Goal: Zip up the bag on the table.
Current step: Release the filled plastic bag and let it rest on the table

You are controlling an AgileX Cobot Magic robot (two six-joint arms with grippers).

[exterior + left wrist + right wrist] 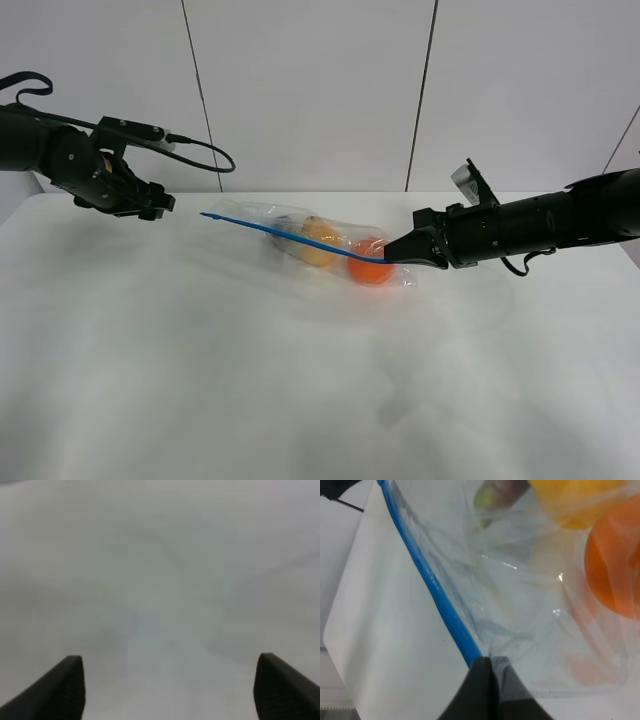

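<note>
Your left gripper (152, 203) hangs with fingers (60, 690) wide apart; your outstretched right gripper (389, 257) pinches the bag (290, 226).

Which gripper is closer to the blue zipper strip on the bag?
Right. The right gripper is pinched on one end of the zipper strip, beside the orange; the left gripper hangs open, apart from the bag, beyond the other end.

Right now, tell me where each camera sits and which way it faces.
Exterior high: mounted high, looks down on the table; left gripper, right gripper and bag show.
Left wrist: on left arm, faces the table; open left gripper shows.
Right wrist: on right arm, faces the bag; right gripper shut on its zipper.
Exterior high and right wrist share the bag.
</note>
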